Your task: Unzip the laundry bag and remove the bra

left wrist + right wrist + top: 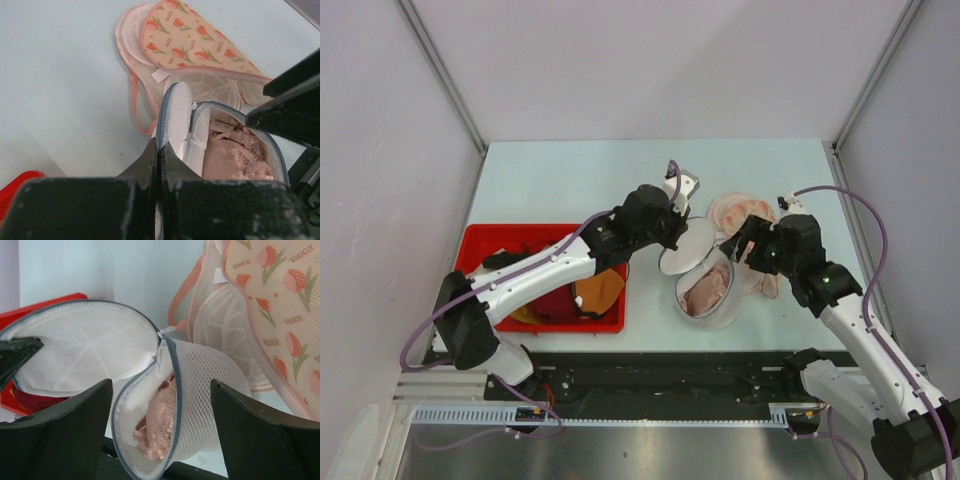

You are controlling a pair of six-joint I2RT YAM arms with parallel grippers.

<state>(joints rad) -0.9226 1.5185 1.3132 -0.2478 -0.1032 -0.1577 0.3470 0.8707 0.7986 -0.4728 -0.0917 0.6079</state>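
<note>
Laundry bag [712, 300] open near the table's [550, 170] front edge, lid [686, 247] lifted, bra [703, 290] inside.

The white mesh laundry bag lies right of the red bin [480, 243] and just in front of a pink mesh bag with tulip-print fabric [735, 210]. The left gripper [159, 156] has its fingers pressed together on the dark rim of the round lid, which stands tilted up from the bag's body. The pale pink lace bra [157, 432] shows through the unzipped mouth, inside the mesh. The right gripper [160, 390] faces that mouth from the right with its fingers spread wide apart; whether they touch the bag I cannot tell.
</note>
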